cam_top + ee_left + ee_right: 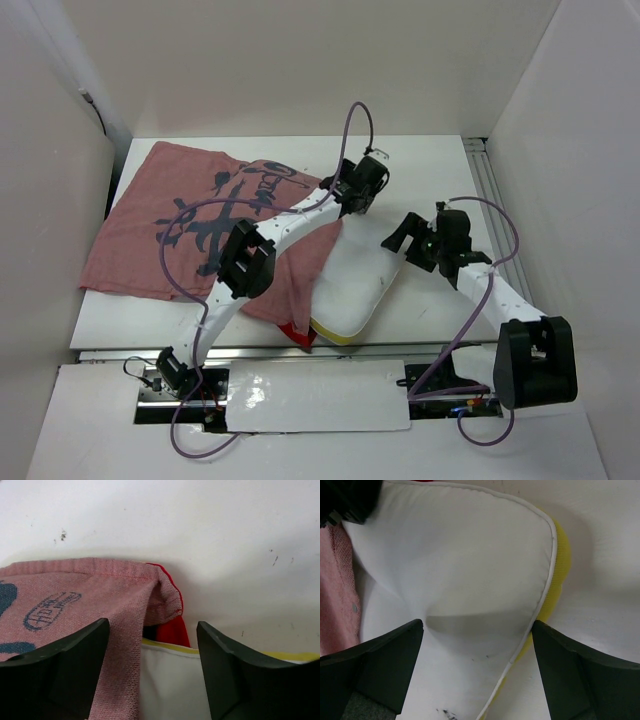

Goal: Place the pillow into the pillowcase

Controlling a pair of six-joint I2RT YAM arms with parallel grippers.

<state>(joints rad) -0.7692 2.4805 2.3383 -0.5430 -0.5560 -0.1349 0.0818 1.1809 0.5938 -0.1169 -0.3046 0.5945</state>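
Observation:
The pillowcase [180,220] lies spread pink face up on the left of the table, with a red bit [297,335] showing at its near corner. The white pillow [355,280] lies at the centre, its left part under the cloth edge. My left gripper [358,190] is open at the pillow's far corner. In the left wrist view [152,630] its jaws straddle the pink hem [75,595], the red inner face [172,630] and the yellow-piped pillow [170,680]. My right gripper [410,240] is open. In the right wrist view [477,627] its jaws straddle the pillow's right edge [460,555].
White walls close in the table on the left, back and right. A metal rail [490,190] runs along the right back side. A white plate [320,395] lies between the arm bases at the near edge. Purple cables [180,270] loop over the pillowcase.

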